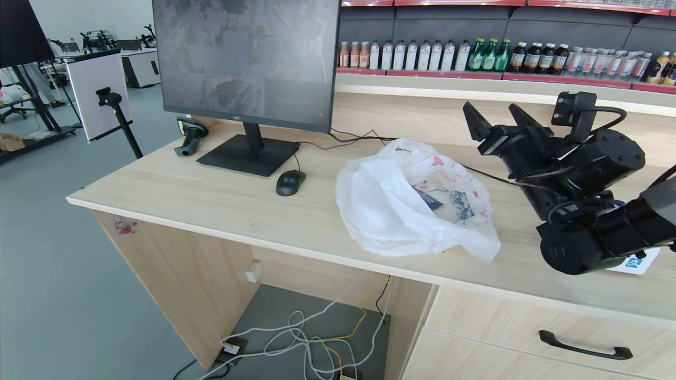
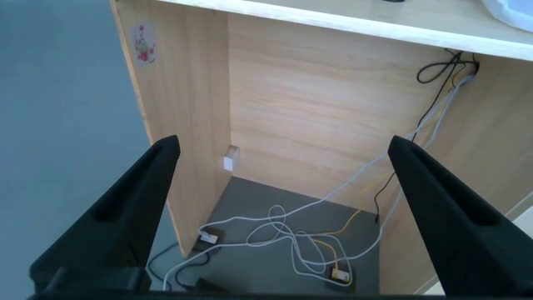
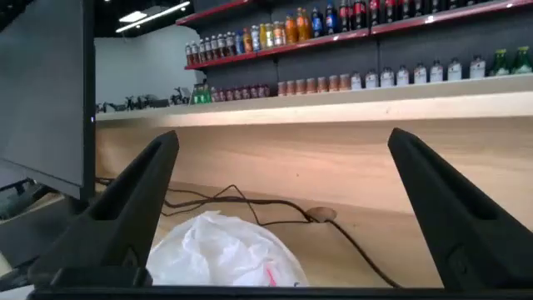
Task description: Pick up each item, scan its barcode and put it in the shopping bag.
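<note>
Right gripper (image 1: 496, 120): raised over desk (image 1: 211, 195), jaws spread, empty.
Left gripper (image 2: 283, 143): low, facing desk underside, jaws spread, empty.
Shopping bag (image 1: 380, 211): slumped on desktop, between mouse (image 1: 290, 182) and right arm. Probably light, limp, slippery film; pinch bunched rim.

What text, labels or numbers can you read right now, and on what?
Nothing is legible in any view.
Black flat monitor: the small mark on its lower bezel is too small to read.
Drink bottles on the red shelf: labels too small.
White plastic shopping bag: red and blue print, blurred.
White card with blue print: partly covered, unreadable.
</note>
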`<state>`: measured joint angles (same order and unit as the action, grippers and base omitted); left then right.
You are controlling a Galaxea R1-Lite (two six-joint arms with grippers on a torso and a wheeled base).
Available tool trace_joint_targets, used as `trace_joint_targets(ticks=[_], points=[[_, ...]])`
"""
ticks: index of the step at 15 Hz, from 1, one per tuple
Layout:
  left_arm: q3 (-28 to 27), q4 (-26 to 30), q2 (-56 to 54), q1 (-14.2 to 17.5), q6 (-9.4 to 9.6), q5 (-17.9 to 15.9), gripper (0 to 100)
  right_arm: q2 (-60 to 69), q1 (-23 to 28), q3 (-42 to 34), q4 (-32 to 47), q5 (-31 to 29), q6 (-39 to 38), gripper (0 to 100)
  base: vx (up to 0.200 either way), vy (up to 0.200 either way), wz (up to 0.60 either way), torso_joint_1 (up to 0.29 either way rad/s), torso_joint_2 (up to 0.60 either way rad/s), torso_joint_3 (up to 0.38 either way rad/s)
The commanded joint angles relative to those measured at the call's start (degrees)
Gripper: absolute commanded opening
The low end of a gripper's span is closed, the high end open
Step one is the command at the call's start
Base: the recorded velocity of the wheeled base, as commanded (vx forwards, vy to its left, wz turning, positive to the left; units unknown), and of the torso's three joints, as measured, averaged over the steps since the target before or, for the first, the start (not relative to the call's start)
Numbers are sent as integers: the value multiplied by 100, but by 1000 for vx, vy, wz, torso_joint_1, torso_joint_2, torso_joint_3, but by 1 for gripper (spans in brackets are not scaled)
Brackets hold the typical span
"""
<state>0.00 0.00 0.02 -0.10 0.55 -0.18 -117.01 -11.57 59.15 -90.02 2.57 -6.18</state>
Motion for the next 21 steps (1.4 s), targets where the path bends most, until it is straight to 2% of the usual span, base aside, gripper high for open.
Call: trace_joint_targets(ticks=[1, 3, 5, 7, 15, 21], points=[[0, 0, -2, 1, -2, 1, 100, 723, -548, -430, 2, 6, 346, 100, 0, 0, 0, 0, 0, 0], [0, 0, -2, 1, 7, 1, 100, 1004, -812, -1063, 2, 15, 513, 100, 0, 0, 0, 0, 0, 0], [0, 0, -2, 1, 7, 1, 100, 1127, -847, -1301, 2, 15, 653, 100, 0, 0, 0, 0, 0, 0], [0, 0, -2, 1, 7, 1, 100, 1242, -1005, -1406, 2, 15, 653, 100, 0, 0, -600, 5, 5, 0], [0, 0, -2, 1, -46, 9, 100, 1619, -1005, -1714, 2, 15, 662, 100, 0, 0, -600, 0, 2, 1], [0, 0, -2, 1, -81, 9, 100, 1795, -1076, -2355, 2, 15, 644, 100, 0, -200, -100, 1, 2, -2]])
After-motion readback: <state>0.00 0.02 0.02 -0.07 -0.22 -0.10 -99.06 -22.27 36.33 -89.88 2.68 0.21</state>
